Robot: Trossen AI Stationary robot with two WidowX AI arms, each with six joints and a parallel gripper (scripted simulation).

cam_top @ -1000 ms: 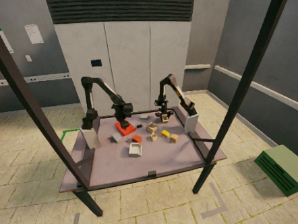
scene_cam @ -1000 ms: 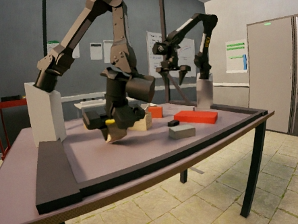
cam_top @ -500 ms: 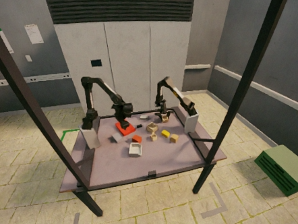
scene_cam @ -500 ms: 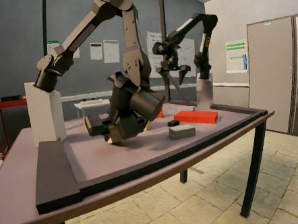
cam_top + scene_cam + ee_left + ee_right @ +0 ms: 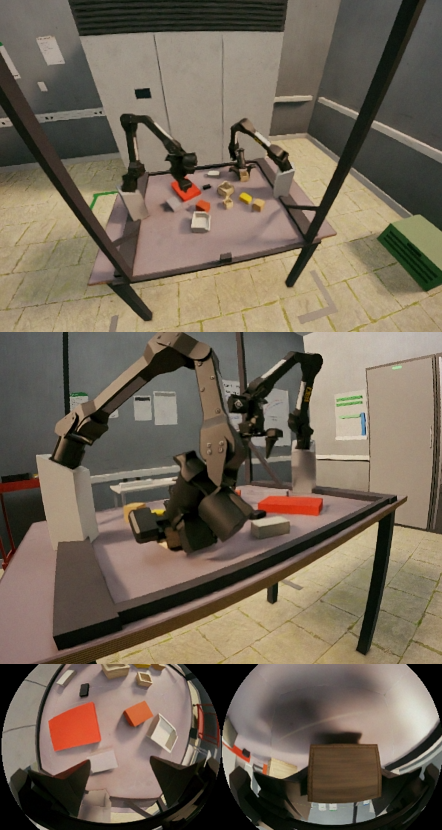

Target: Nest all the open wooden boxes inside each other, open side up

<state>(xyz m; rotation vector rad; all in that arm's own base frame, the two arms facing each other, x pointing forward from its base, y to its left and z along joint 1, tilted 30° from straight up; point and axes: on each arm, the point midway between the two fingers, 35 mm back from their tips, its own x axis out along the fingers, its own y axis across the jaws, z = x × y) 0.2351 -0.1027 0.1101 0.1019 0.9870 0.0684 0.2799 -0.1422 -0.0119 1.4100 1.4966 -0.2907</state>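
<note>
My right gripper (image 5: pixel 243 171) is shut on a wooden box (image 5: pixel 244 175) at the back of the table. In the right wrist view the box (image 5: pixel 344 773) shows a flat wood-grain face between the fingers, close above the table top. A larger open wooden box (image 5: pixel 226 189) sits upright mid-table, and it also shows in the left wrist view (image 5: pixel 116 667). A small open wooden box (image 5: pixel 228 203) stands in front of it. Another wooden box (image 5: pixel 258 204) lies to the right. My left gripper (image 5: pixel 183 183) is open and empty, above the red plate (image 5: pixel 188 192).
A yellow block (image 5: pixel 245 197), an orange block (image 5: pixel 202 205), a grey block (image 5: pixel 174 203), a white tray (image 5: pixel 200 221), a small black piece (image 5: pixel 206 186) and a white piece (image 5: pixel 213 173) lie on the table. A raised black rim runs along the table edge.
</note>
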